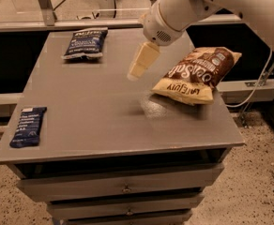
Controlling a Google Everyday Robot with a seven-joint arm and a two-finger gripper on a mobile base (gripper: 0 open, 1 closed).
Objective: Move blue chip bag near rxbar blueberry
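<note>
Gripper (135,73): above the grey table (95,111), just toward twelve o'clock of its centre, slanting down toward seven o'clock from the white arm (184,8). Hangs in the air, touching no item. Grasps nothing visible; how wide it stands, cannot tell.

Blue chip bag (85,43): at eleven o'clock on the tabletop, near the far edge. Lies flat, white lettering up, pale crimped ends showing. Sits well apart from the gripper, at ten o'clock from it.

Rxbar blueberry (28,126): at eight o'clock on the tabletop, close to the left edge and near the front corner. Lies flat, long side running roughly twelve to six, lines of small white text up. Well apart from the blue chip bag, at about seven o'clock from it.

Brown-and-yellow chip bag (198,75): at two o'clock on the tabletop, puffed, lettering upside down toward the camera. Reaches the right edge with its far corner. Lies at three o'clock from the gripper, near but not touching.

Below the tabletop, at six o'clock: stacked grey drawers (123,189) with small knobs.
</note>
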